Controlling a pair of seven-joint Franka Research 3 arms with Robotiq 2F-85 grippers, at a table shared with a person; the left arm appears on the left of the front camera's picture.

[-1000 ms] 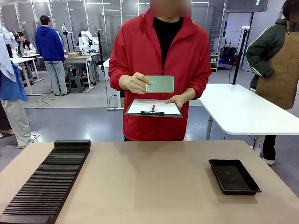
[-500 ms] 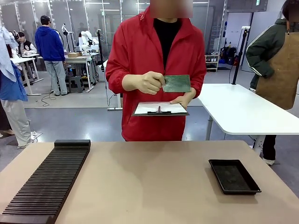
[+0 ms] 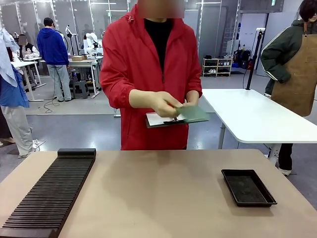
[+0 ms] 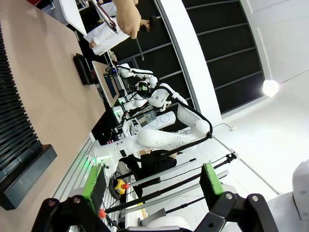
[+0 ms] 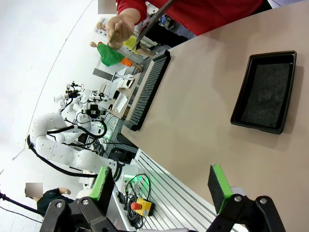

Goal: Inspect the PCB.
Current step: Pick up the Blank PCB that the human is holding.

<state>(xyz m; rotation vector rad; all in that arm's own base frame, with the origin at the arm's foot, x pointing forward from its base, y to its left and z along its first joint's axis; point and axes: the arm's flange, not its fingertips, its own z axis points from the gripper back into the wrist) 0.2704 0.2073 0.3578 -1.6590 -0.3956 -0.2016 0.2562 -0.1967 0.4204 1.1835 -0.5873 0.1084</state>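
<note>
Across the table a person in a red jacket holds the PCB [image 3: 193, 114], a thin pale grey-green board, low at waist height with one hand [image 3: 164, 103]. It lies tilted over the white-paper clipboard [image 3: 159, 120] held in the other hand. In the left wrist view the hand [image 4: 127, 17] and clipboard [image 4: 100, 39] sit at the top, the board edge-on below the hand. My left gripper [image 4: 152, 181] is open and holds nothing. My right gripper [image 5: 161, 186] is also open and holds nothing, above the table's near edge. Both grippers are far from the board.
A long black slotted rack [image 3: 48, 194] lies along the table's left side. A shallow black tray [image 3: 248, 187] sits at the right, also in the right wrist view as the tray [image 5: 265, 92]. Other people and a white table [image 3: 257, 116] stand behind.
The person has brought the PCB down from chest height onto the clipboard and shifted toward picture left. My grippers stay open.
</note>
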